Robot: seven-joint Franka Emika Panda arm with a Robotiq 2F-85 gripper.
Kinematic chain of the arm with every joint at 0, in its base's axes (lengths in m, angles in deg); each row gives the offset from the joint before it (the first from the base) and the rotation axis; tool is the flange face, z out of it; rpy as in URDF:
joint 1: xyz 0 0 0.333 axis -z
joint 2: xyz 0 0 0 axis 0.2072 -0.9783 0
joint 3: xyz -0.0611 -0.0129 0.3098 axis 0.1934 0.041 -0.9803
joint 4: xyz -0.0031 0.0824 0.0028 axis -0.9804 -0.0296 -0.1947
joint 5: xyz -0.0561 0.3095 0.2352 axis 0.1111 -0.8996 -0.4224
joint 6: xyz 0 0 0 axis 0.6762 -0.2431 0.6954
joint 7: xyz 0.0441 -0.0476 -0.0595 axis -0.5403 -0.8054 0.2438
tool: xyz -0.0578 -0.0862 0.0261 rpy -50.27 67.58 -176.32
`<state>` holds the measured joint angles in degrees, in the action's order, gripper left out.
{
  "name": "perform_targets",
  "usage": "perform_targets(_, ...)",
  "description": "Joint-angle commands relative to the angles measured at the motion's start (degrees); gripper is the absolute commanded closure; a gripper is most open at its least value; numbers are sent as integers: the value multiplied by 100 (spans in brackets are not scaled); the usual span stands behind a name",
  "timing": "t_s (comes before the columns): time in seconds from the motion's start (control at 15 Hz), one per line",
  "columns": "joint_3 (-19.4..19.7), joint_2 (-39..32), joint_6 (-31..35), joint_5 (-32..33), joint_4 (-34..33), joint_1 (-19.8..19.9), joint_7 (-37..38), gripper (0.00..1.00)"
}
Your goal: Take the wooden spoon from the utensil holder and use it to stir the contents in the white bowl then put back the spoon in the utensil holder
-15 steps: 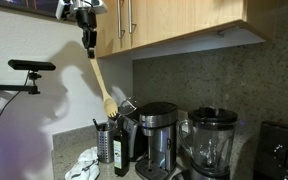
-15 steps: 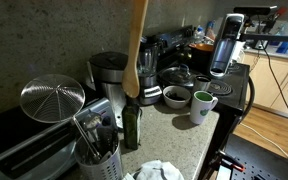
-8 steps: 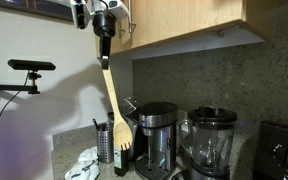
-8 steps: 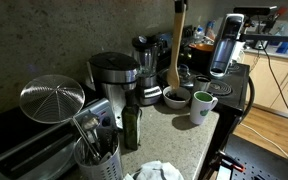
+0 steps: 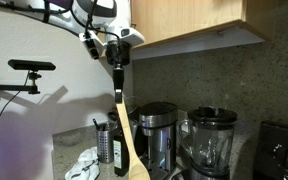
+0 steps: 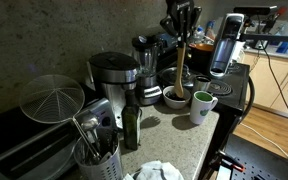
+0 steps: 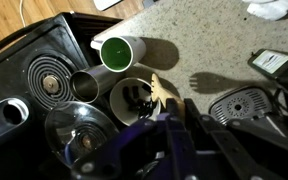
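Note:
My gripper (image 5: 119, 52) (image 6: 181, 20) is shut on the top of the wooden spoon's (image 5: 123, 125) (image 6: 181, 62) handle, and the spoon hangs nearly upright. Its lower end hangs above the white bowl (image 6: 169, 100), which holds dark contents. In the wrist view my gripper (image 7: 181, 104) sits just above the white bowl (image 7: 116, 102), with the pale spoon (image 7: 164, 94) at the bowl's near rim. The silvery utensil holder (image 5: 104, 143) (image 6: 100, 160) stands apart from the gripper, with other utensils in it.
A dark bottle (image 6: 131, 122) (image 5: 120, 152) stands next to the holder. A white mug with a green inside (image 6: 203, 104) (image 7: 119, 52) sits beside the bowl. Also here: a coffee maker (image 5: 158, 135) (image 6: 110, 75), a blender (image 5: 212, 140), a wire strainer (image 6: 52, 100), a stove burner (image 7: 46, 78) and overhead cabinets (image 5: 184, 20).
My gripper has carried the spoon away from the utensil holder, across past the coffee maker, and lowered it. The spoon's end is now at the white bowl.

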<state>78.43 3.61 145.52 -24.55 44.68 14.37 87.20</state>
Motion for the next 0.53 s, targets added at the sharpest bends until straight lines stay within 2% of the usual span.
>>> perform_targets(0.0, 2, 328, 554, 414, 637, 197, 519, 97)
perform_targets(0.47, 98, 464, 884, 789, 1117, 464, 1054, 97)
